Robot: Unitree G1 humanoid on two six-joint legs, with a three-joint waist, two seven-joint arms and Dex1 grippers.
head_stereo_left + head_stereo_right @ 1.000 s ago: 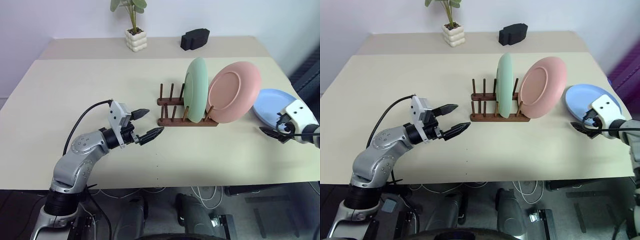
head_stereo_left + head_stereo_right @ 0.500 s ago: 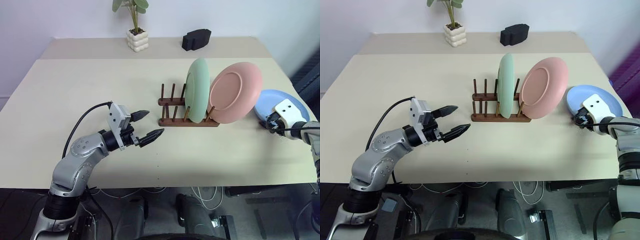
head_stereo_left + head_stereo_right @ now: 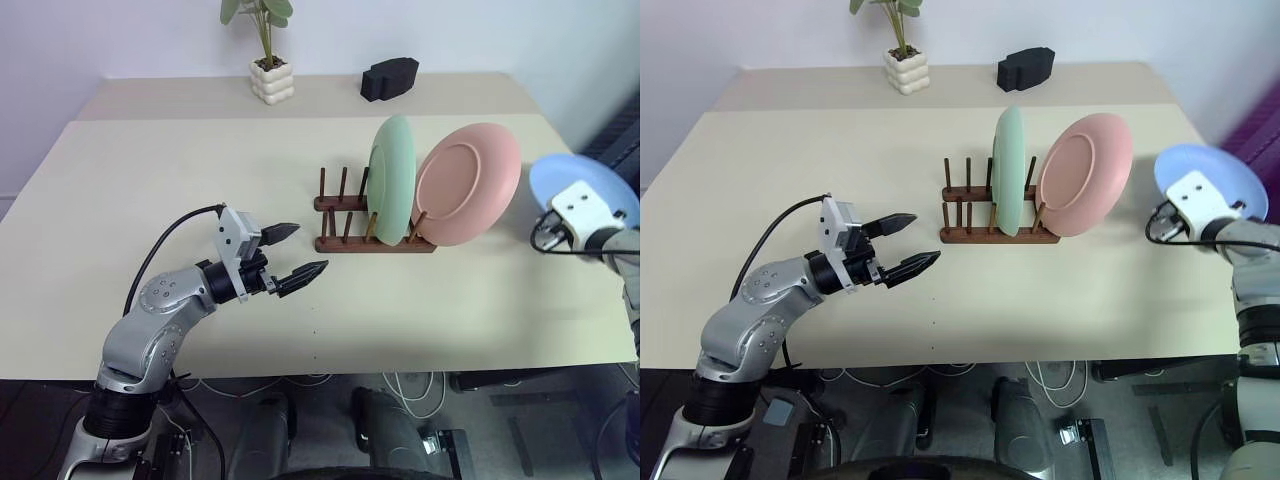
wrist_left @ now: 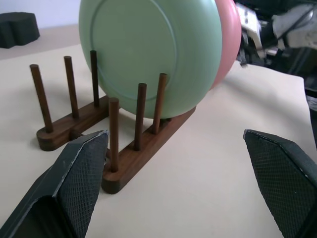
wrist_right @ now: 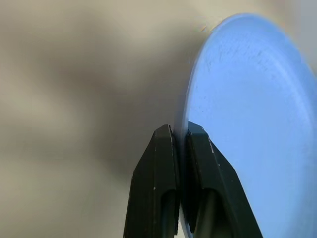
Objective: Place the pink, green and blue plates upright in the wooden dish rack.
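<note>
Three plates are seen. Two stand upright in the one rack (image 3: 375,225) in the middle of the surface (image 3: 150,170): the green plate (image 3: 395,180) and, just beside it on the right, the pink plate (image 3: 468,185). The blue plate (image 3: 585,195) is held up off the surface at the right edge. In the right wrist view the right fingers (image 5: 203,168) are seen pinched on its rim. In the left wrist view the left fingers (image 4: 79,173) are seen spread wide, holding nothing, near the rack.

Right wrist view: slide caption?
Right gripper jaws pinch the rim of the round light blue plate, lifted clear of the beige table.
</note>
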